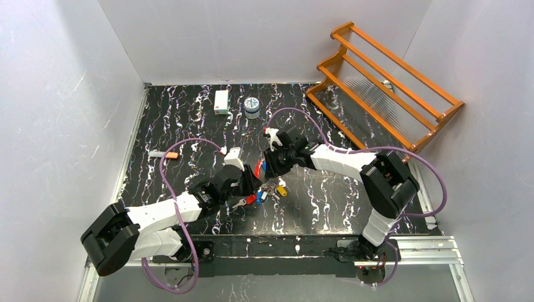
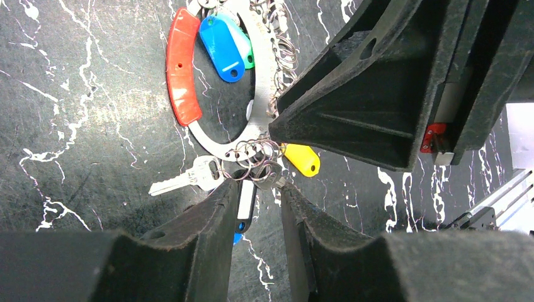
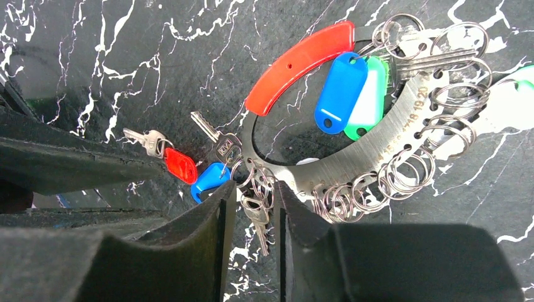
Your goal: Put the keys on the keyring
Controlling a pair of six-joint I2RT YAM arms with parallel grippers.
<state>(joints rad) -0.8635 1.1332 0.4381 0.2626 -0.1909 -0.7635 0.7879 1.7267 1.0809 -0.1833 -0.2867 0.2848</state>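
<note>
The keyring (image 3: pixel 378 151) is a flat silver arc with a red grip (image 3: pixel 299 60), lined with small split rings and lying on the black marbled table. Blue (image 3: pixel 340 91) and green tags hang inside it. My right gripper (image 3: pixel 255 192) stands open astride a bare silver key (image 3: pixel 255 220) that hangs from a ring, touching neither finger. My left gripper (image 2: pixel 259 189) meets it from the other side. Its tips stand part open about a black tag (image 2: pixel 247 198) and a key head (image 2: pixel 269 178). A bare key (image 2: pixel 186 179) and a yellow tag (image 2: pixel 302 158) lie alongside. A red-capped key (image 3: pixel 179 165) lies nearby.
An orange wooden rack (image 1: pixel 387 82) leans at the back right. A white box (image 1: pixel 221 101) and a small round tin (image 1: pixel 252 107) stand at the back. An orange-tipped stick (image 1: pixel 165 154) lies at the left. White walls close in three sides.
</note>
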